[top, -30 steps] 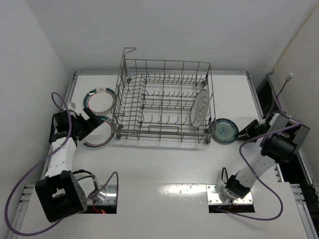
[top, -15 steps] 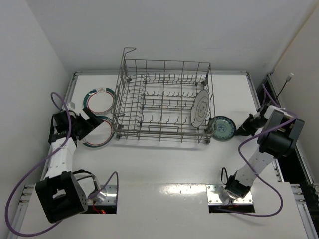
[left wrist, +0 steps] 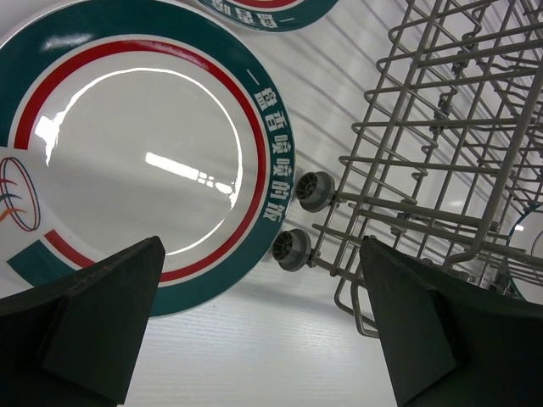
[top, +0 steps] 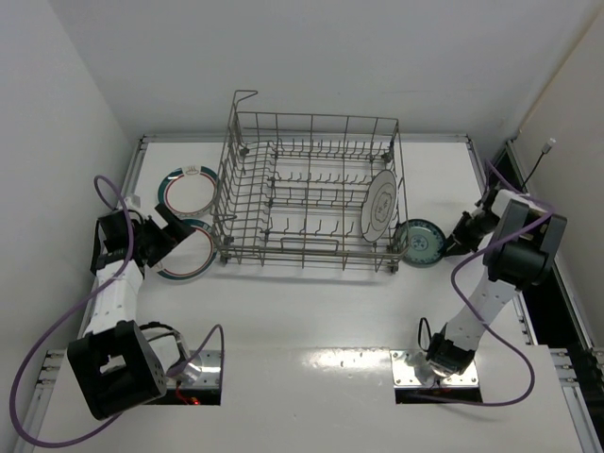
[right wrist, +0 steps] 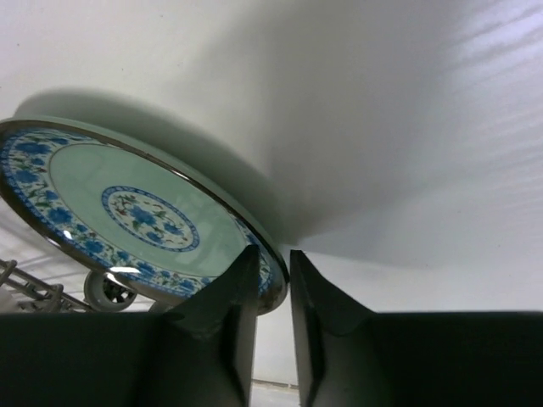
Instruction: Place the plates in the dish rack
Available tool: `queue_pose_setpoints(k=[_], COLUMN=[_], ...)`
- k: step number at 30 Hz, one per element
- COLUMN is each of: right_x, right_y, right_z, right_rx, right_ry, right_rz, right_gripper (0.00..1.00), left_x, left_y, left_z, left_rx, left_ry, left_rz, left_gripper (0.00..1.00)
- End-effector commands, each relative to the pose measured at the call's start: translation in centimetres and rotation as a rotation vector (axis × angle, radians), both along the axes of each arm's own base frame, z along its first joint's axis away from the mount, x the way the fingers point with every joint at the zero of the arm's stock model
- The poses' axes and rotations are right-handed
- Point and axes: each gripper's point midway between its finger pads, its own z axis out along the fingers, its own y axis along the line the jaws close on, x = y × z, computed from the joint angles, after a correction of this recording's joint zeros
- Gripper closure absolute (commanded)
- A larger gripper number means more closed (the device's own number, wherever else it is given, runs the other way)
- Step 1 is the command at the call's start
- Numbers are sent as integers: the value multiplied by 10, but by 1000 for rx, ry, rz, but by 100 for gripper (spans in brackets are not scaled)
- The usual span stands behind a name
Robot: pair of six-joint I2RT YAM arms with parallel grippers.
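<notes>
The grey wire dish rack (top: 311, 193) stands mid-table with a white dark-rimmed plate (top: 380, 205) upright at its right end. The small teal patterned plate (top: 422, 243) is by the rack's right front corner. My right gripper (top: 451, 240) is shut on its right rim (right wrist: 273, 280), and the plate (right wrist: 136, 212) tilts with that edge raised. Two green-and-red ringed plates (top: 189, 191) (top: 189, 251) lie flat left of the rack. My left gripper (top: 176, 232) hovers open and empty over the nearer one (left wrist: 127, 153), close to the rack's left wall (left wrist: 441, 127).
The rack's small wheels (left wrist: 314, 191) sit right beside the nearer ringed plate's rim. Another rack wheel (right wrist: 110, 292) shows under the teal plate. White walls close in the table on the left, back and right.
My right arm has shifted a little sideways, and the teal plate in its grip has tipped and shifted slightly toward the rack. My left arm has barely moved.
</notes>
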Motion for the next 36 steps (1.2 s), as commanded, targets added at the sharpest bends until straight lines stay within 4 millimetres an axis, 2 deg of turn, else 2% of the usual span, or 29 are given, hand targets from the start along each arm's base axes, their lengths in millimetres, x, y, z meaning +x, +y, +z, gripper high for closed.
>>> queue_pose_setpoints(k=[1,6,10,14,15,16,18,21,23,26,28,30,31,35,36], right_x=[9,16,12,9,7,6,4,6,7,6,5,3,2,-4,-4], right_y=[-1,2,-1,-15,-19,-28,-39,-44,-39,-32,-26,-18,-18,-9,-6], right_z=[4,3,2,24,34,57,84,138,174,212,246,263,280,310,326], right_rx=[-30,-49,-67,-176,-207,-279,-365,-454,-500,-543,-572,-591,-606,-635,-644], right_ry=[5,12,31,3,-4,-41,-76,-188,-265,-349,-436,-471,-517,-567,-615], right_rz=[28,56,56,46,42,29,0,-32,-40,-46,-71,-71,-82,-72,-73], right_gripper=[84,92,100,100,100,100,100,100,100,100,100,100,100,100,100], left_x=[5,4,5,5,5,5,5,6,6,7,8,7,9,6,7], left_y=[3,6,7,7,7,6,6,2,3,5,6,6,7,5,2], left_z=[7,3,2,2,2,3,1,2,3,9,12,13,17,24,27], left_rx=[14,-7,-13,-13,-13,-19,-19,-28,-36,-32,-22,-27,-13,-9,-8], left_ry=[-46,-32,-35,-35,-35,-37,-37,-57,-61,-69,-72,-62,-74,-69,-71], left_rz=[-6,-3,-2,-2,-2,-9,-9,-29,-29,-32,-38,-38,-44,-66,-75], left_gripper=[0,0,0,0,0,0,0,0,0,0,0,0,0,0,0])
